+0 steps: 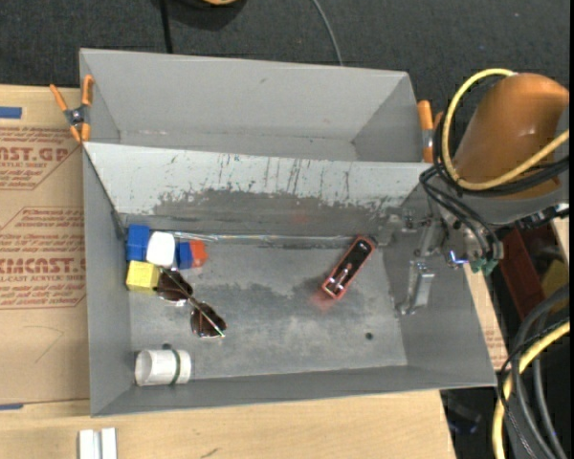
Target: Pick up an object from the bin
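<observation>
My gripper (416, 283) hangs at the right side of the bin, close to the right wall and just above the floor. Nearest to it, a little to its left, a slim red and black object (347, 268) shaped like a lighter or clip lies at a slant on the bin floor. Nothing shows between the gripper and that object.
A pair of sunglasses (193, 306) lies at the left, below a cluster of blue, white, yellow and orange blocks (158, 254) against the left wall. A white cylinder (163, 366) lies in the front left corner. The arm with its orange cover stands over the bin's right rim.
</observation>
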Robot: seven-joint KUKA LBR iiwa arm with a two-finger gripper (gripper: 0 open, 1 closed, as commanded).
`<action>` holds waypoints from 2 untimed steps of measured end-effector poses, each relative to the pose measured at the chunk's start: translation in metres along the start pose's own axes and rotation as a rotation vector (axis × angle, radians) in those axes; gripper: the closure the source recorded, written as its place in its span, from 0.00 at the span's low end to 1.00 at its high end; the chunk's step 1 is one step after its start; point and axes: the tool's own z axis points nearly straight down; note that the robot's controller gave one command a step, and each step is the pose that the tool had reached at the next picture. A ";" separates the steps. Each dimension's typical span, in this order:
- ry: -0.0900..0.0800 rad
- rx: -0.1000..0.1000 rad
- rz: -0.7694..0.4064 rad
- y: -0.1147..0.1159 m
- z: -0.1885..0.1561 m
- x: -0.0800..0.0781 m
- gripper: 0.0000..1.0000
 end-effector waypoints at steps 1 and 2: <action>-0.007 0.001 -0.001 0.000 -0.005 -0.001 0.00; -0.016 0.003 -0.043 0.005 0.023 -0.011 0.00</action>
